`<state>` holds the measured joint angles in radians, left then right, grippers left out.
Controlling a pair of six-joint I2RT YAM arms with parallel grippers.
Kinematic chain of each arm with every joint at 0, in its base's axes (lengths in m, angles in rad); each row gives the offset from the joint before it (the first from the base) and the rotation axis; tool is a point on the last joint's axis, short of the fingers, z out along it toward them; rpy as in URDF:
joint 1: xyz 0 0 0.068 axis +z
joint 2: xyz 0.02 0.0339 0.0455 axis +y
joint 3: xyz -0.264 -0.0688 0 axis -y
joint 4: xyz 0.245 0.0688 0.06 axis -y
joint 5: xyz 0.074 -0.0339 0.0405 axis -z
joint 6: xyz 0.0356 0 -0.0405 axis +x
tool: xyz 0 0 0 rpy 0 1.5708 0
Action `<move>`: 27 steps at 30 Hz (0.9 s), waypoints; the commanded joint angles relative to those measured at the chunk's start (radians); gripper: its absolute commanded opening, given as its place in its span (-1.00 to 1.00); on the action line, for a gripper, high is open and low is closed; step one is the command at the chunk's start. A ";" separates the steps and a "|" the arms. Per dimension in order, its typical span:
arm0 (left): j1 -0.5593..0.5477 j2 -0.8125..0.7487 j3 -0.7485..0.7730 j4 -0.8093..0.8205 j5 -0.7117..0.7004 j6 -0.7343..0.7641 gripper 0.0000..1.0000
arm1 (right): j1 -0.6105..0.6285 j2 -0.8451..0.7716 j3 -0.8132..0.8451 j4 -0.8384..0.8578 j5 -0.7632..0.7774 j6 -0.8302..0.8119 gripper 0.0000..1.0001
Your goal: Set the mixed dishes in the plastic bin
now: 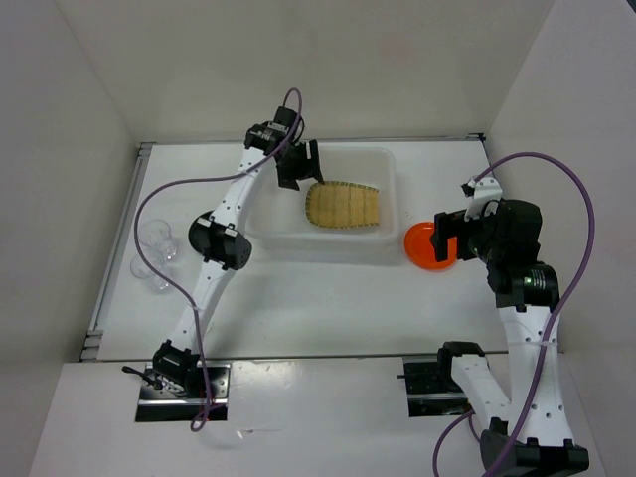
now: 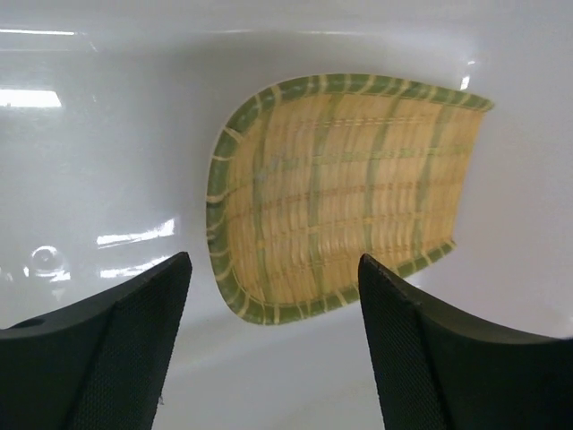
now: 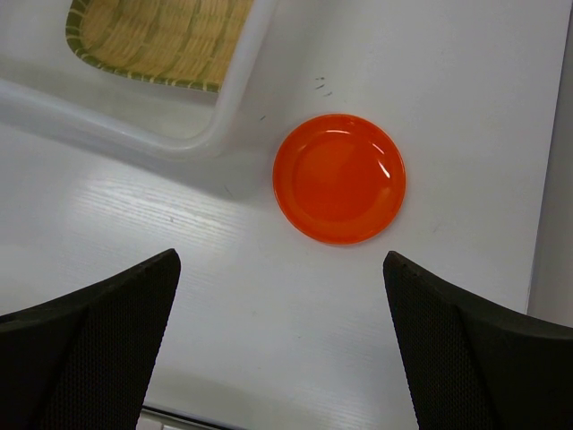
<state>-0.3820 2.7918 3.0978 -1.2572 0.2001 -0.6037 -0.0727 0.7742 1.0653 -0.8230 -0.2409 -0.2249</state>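
Right gripper (image 3: 279, 264), wide open and empty, over orange plate (image 3: 339, 177) at plastic bin's (image 3: 235, 98) 4 o'clock; bamboo tray (image 3: 161, 36) binned, next probably pinch plate's rim.

Small orange plate (image 3: 339, 178) flat on table (image 3: 448, 72), just beside bin (image 3: 235, 107) corner.
R gripper (image 3: 279, 260) fingers spread wide, touching nothing; bamboo tray (image 3: 161, 36) lies in bin (partly cropped).

Bright, even overhead light; glare streaks on the plastic bin (image 2: 107, 134), images sharp.
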 commanded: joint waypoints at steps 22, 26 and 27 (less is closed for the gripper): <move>0.123 -1.302 -1.311 0.313 -0.274 0.147 0.65 | -0.018 0.098 -0.076 0.261 0.271 -0.005 0.97; 0.190 -1.440 -1.525 0.366 -0.173 0.127 0.65 | -0.029 0.245 -0.090 0.262 0.304 -0.099 0.97; 0.190 -1.450 -1.562 0.366 -0.148 0.127 0.65 | -0.038 0.288 -0.070 0.262 0.304 -0.099 0.97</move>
<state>-0.2066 1.4216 1.5826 -1.0119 -0.0475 -0.4759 -0.0914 0.9604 0.9920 -0.6235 -0.0071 -0.2619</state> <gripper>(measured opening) 0.824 0.985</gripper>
